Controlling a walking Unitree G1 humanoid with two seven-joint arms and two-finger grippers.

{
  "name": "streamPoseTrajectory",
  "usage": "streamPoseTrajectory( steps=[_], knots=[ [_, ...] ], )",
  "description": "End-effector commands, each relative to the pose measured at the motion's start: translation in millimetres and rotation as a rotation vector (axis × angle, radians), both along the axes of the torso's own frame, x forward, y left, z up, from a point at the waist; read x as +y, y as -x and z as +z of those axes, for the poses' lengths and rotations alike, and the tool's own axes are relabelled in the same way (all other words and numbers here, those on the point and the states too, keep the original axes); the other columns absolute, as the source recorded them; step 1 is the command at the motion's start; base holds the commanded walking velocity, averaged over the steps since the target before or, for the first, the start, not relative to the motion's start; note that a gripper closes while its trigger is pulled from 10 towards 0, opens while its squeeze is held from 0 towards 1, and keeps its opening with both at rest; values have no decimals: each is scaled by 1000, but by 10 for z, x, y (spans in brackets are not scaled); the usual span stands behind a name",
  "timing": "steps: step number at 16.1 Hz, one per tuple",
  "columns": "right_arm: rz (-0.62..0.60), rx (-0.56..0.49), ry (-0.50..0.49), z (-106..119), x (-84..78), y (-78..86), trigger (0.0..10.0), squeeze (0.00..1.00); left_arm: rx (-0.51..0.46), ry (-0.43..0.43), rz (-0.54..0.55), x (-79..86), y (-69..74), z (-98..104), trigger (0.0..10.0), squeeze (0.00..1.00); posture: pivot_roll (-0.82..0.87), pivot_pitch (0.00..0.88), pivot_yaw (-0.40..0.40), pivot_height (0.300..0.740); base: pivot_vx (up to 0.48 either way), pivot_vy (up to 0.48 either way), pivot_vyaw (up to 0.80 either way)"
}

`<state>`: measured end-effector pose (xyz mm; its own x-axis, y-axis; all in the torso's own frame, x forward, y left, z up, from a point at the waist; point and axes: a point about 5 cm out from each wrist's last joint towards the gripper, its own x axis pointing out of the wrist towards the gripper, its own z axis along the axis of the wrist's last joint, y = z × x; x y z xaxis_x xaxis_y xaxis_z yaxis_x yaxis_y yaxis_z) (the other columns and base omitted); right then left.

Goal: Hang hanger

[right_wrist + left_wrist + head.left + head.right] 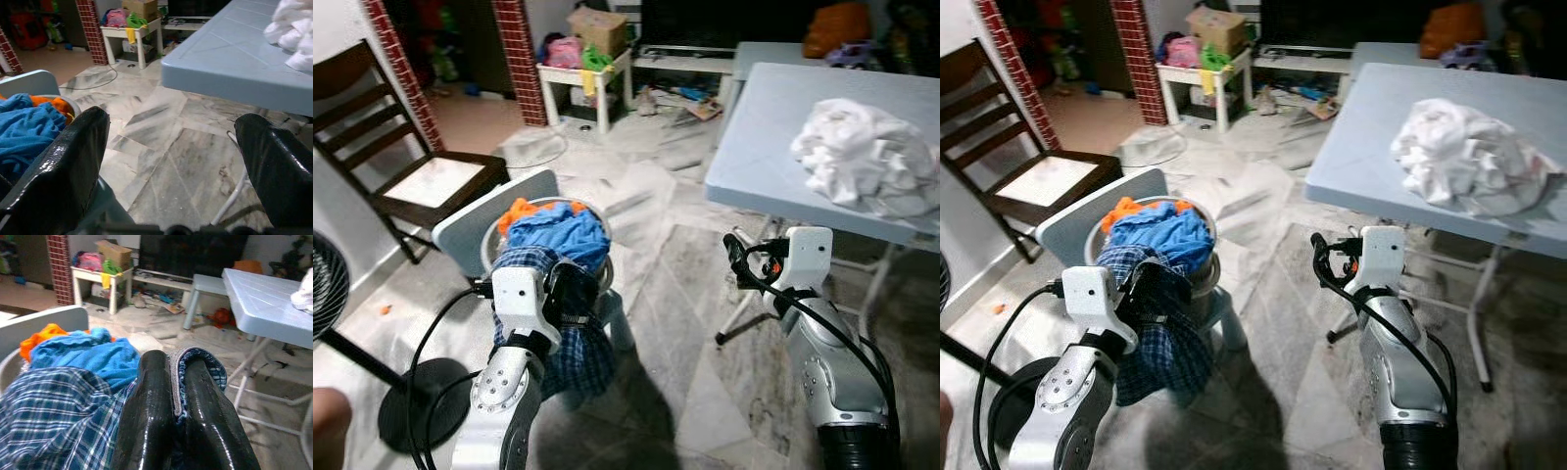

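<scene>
Laundry basket (pixel 490 247) rim buried only at the front, under the plaid shirt (pixel 570 357) — the basket's lower body sits behind the left gripper (pixel 171 396), whose fingers pinch a fold of the plaid shirt, so the cloth between them is hidden. Right of the basket, the grey table (pixel 773 147) is cut by the frame edge, its far legs out of sight, and the white cloth pile (pixel 862 157) on it runs off the edge too. Behind the basket, clutter on the small white table (pixel 582 73) is too small to identify — fan (pixel 328 284) left of the basket is cropped.
</scene>
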<state>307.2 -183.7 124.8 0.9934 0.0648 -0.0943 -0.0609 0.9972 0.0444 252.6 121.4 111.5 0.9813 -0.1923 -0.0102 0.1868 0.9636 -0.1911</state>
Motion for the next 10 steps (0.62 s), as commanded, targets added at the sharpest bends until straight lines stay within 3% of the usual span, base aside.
streamPoseTrajectory(
  steps=[1,10],
  knots=[
    [11,-5,-2,20,32,-7,10000,0,-20,9,-16,-16,-5,55,10000,0,-82,0,57,740,0,0,-800],
    [5,-8,-5,8,44,-12,10000,0,-6,19,-29,2,5,41,10000,0,-76,0,64,740,0,-322,-800]
  ],
)
